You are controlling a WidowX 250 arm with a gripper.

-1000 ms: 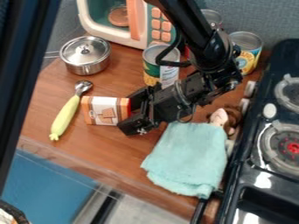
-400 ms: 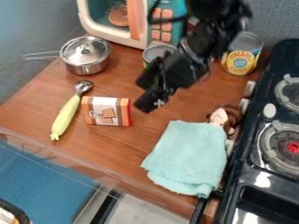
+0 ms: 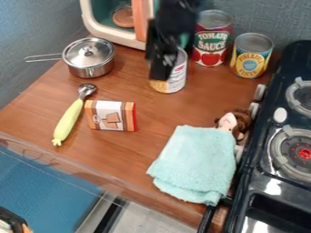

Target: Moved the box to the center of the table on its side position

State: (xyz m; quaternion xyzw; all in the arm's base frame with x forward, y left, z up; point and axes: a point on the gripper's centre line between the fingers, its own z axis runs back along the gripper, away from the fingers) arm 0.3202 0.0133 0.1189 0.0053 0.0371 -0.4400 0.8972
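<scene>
The gripper (image 3: pixel 159 66) hangs at the upper middle of the camera view, in front of the toy microwave and a can, up and to the right of the box and apart from it. The small orange and white box (image 3: pixel 111 116) stands on its long narrow side on the brown wooden table (image 3: pixel 85 157), left of the middle of the view, its printed broad face towards the camera.
Left of the box lies a yellow-handled scoop (image 3: pixel 69 119); behind it stands a lidded pot (image 3: pixel 88 58). Cans (image 3: pixel 250 55) and the microwave (image 3: pixel 115 32) line the back. A teal cloth (image 3: pixel 197 164) and doll (image 3: pixel 234 123) lie beside the stove (image 3: pixel 276 159).
The gripper was at the box's right end; it has moved away, up and towards the back. The box has stayed in place.
</scene>
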